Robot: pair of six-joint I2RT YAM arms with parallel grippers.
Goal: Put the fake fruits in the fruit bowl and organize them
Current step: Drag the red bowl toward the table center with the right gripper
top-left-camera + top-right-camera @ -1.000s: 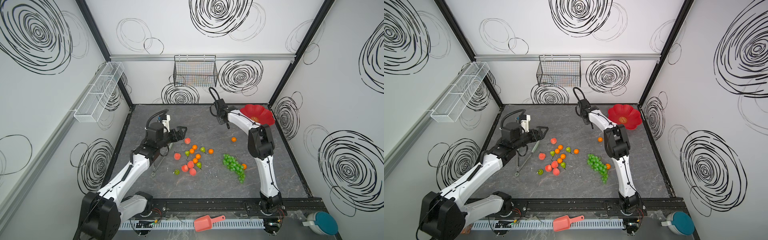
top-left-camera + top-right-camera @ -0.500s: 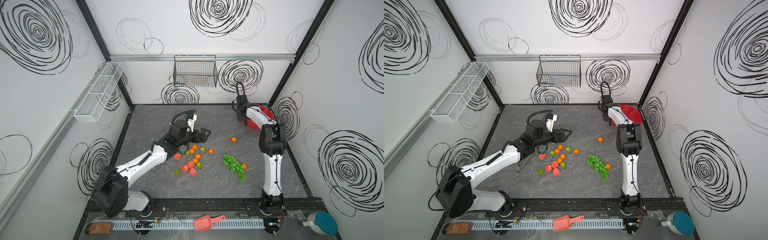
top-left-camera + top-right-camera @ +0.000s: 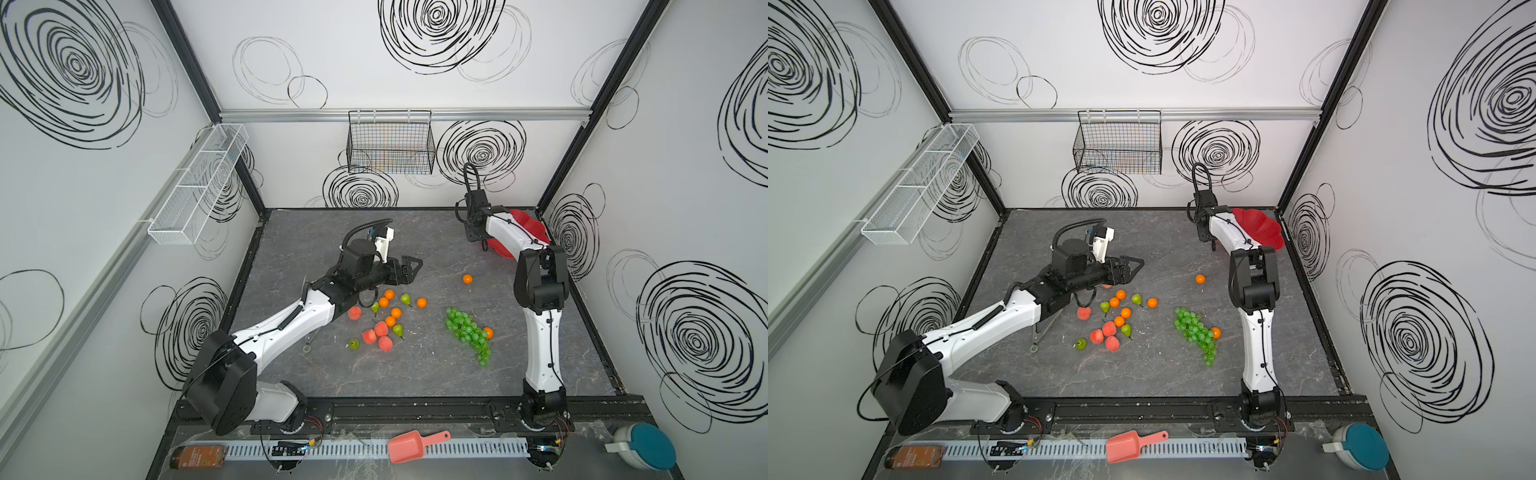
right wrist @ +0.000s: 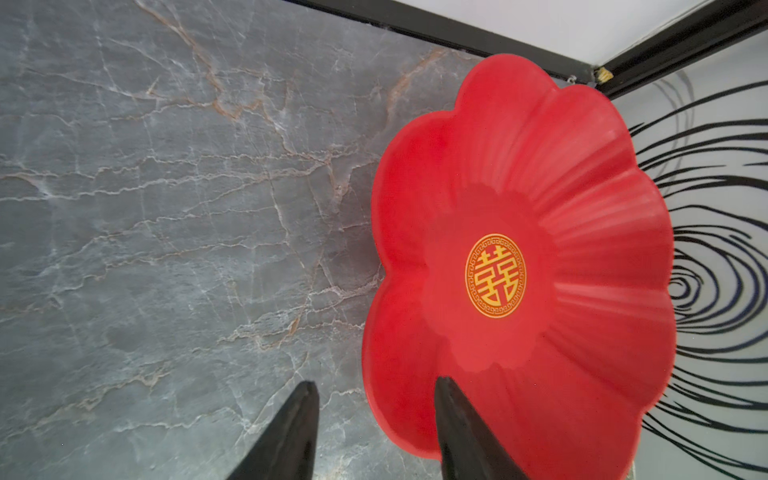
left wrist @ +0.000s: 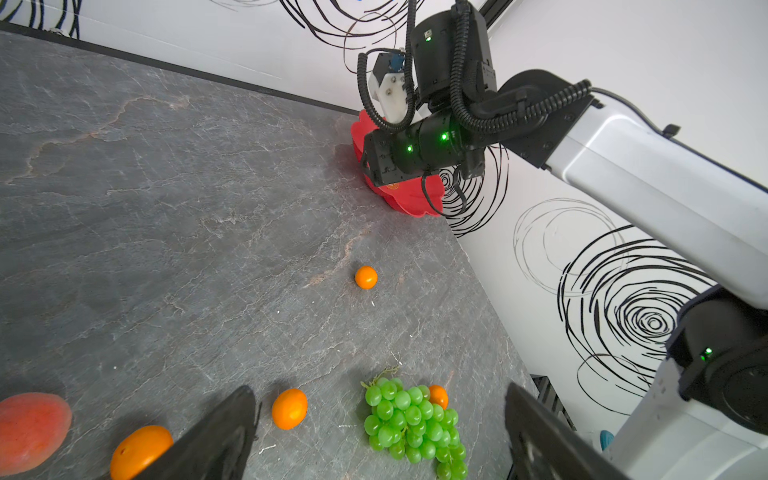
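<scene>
Swinging over from mid-table, my right pincer (image 4: 376, 432) now hangs at the fruit bowl (image 4: 582, 208), prongs apart and empty, one above its rim and one above the bare table (image 4: 166, 208). One orange (image 3: 468, 279) sits nearest the bowl. The grapes (image 3: 465, 330) and the other fake fruits (image 3: 390, 321) lie farther from it, with my left pincer (image 3: 413, 269) hovering just beside them, spread wide and holding nothing.

This is a robot lab test cell: white walls (image 3: 353, 62) drawn over with black swirls and black frame posts (image 3: 189, 66) box in a grey marbled tabletop (image 3: 415, 374), and a left arm (image 3: 291, 324) and right arm (image 3: 540, 345) stand bolted to a rail (image 3: 415, 409) along its front edge, beside a cable duct (image 3: 353, 449).
</scene>
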